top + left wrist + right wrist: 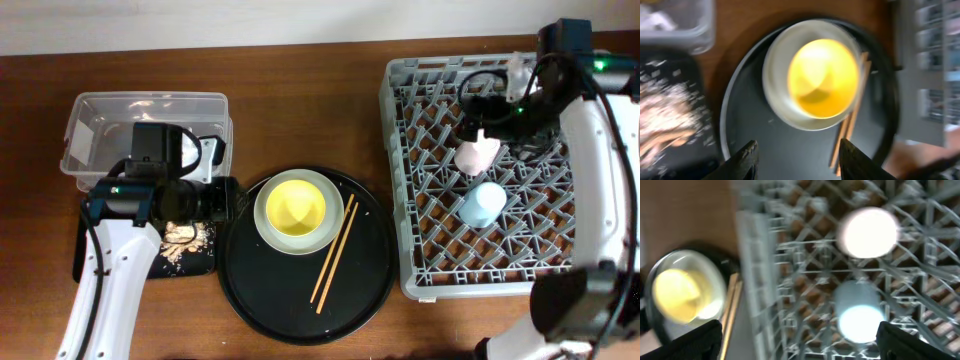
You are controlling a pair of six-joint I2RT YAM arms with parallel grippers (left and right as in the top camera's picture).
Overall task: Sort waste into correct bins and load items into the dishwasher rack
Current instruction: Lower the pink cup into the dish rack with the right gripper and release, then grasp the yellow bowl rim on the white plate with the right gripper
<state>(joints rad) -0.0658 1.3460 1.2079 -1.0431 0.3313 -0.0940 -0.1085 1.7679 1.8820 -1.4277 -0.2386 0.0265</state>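
The yellow bowl [297, 208] sits nested in the grey-green bowl [264, 228] on the round tray [260, 290] at mid-table. Both lie just right of the left gripper [797, 145], which is spread and empty, so the left arm is nearer. The chopsticks [335, 252] beside them slant from the near edge toward the far right corner. The right gripper [800, 330], also spread, hangs over the rack [440, 66] by the pink cup [478, 152] and blue cup [482, 203].

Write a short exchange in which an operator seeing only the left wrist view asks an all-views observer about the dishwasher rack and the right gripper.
Operator: What's loaded so far?
Observer: A pink cup and a blue cup sit close together in the dishwasher rack.
Operator: And the other arm?
Observer: The right gripper hovers open over those cups, holding nothing.
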